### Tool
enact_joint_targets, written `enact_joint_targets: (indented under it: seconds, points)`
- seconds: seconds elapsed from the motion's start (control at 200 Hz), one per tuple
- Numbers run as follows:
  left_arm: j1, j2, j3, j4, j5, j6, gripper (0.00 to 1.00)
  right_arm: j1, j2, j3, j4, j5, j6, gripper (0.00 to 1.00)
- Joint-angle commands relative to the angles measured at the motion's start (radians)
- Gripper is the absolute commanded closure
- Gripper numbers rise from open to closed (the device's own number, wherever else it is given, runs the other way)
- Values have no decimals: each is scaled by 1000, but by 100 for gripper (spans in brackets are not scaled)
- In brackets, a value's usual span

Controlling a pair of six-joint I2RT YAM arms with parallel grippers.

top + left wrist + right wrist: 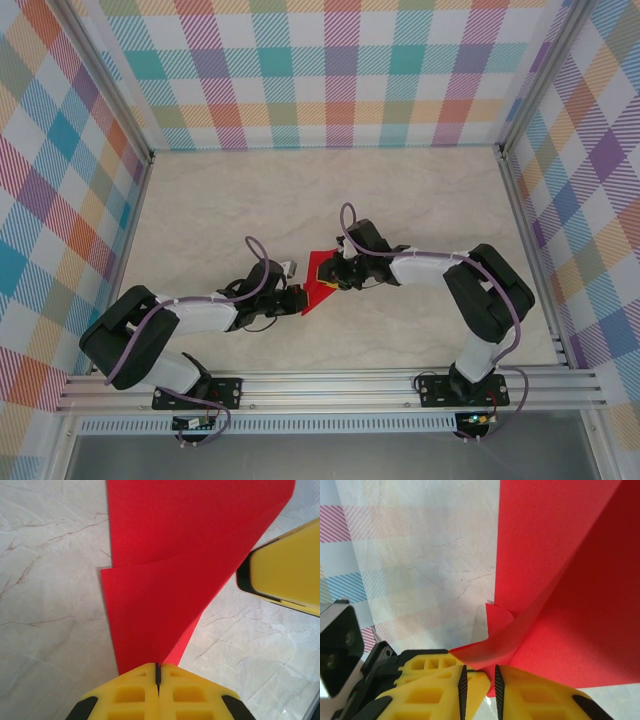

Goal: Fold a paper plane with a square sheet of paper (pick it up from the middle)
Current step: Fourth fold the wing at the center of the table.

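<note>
The square sheet of paper (pixel 322 270) is bright red, folded into overlapping layers, and lying on the tabletop between the two grippers. In the left wrist view the sheet of paper (pixel 175 580) narrows to a point in my left gripper (pixel 158 670), which is shut on that tip. My left gripper (pixel 298 298) is at the paper's near left end. My right gripper (pixel 338 278) meets it from the right. Its jaws (pixel 480 680) stand a narrow gap apart, astride a curled fold of the paper (pixel 570 605). A paper plane is out of view.
The marble-patterned tabletop (pixel 250 200) lies under both arms, with plaid walls (pixel 330 70) on three sides. One yellow finger of the right gripper (pixel 285 575) hangs to the right of the paper. The left gripper's yellow fingers (pixel 420 662) and its camera housing (pixel 337 650) sit close by.
</note>
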Motion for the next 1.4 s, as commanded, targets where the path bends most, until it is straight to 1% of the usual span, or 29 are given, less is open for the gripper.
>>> enact_joint_targets:
  seconds: [0.0, 0.065, 0.135, 0.19, 0.215, 0.24, 0.31, 0.365, 0.45, 0.535, 0.74, 0.805, 0.96, 1.055, 1.195, 1.325, 1.395]
  points:
    - [14, 11, 28, -19, 20, 43, 93, 5, 20, 44, -38, 22, 8, 69]
    - [12, 19, 43, -49, 20, 66, 89, 5, 24, 50, -44, 29, 10, 63]
    - [12, 28, 60, -76, 18, 86, 84, 5, 33, 67, -55, 24, 4, 63]
    - [11, 31, 64, -82, 17, 93, 77, 4, 42, 76, -62, 19, 2, 63]
    - [9, 32, 66, -87, 13, 97, 72, 4, 44, 78, -62, 18, 2, 63]
    - [7, 33, 71, -94, 8, 102, 70, 5, 45, 80, -62, 18, 2, 63]
    - [-2, 38, 88, -119, -8, 120, 67, 4, 47, 83, -68, 20, 3, 63]
    - [-13, 45, 105, -146, -25, 136, 62, 4, 47, 86, -69, 19, 1, 63]
    - [-31, 55, 131, -177, -45, 159, 60, 5, 50, 89, -70, 17, 1, 63]
    - [-59, 57, 156, -214, -99, 178, 58, 5, 50, 90, -75, 21, 2, 63]
    - [-123, 79, 214, -309, -238, 223, 57, 4, 44, 87, -77, 23, 6, 63]
    - [-142, 90, 229, -327, -262, 232, 57, 4, 44, 89, -80, 23, 4, 63]
    - [-177, 101, 241, -350, -318, 232, 63, 5, 41, 92, -83, 24, 2, 64]
    - [-186, 101, 240, -355, -341, 226, 66, 5, 41, 95, -85, 25, 1, 64]
    - [-199, 96, 244, -361, -366, 229, 68, 5, 44, 102, -89, 25, 1, 67]
    - [-212, 69, 238, -360, -376, 235, 64, 5, 48, 112, -101, 23, 0, 73]
    - [-217, 50, 233, -356, -371, 243, 61, 5, 50, 119, -119, 29, 3, 74]
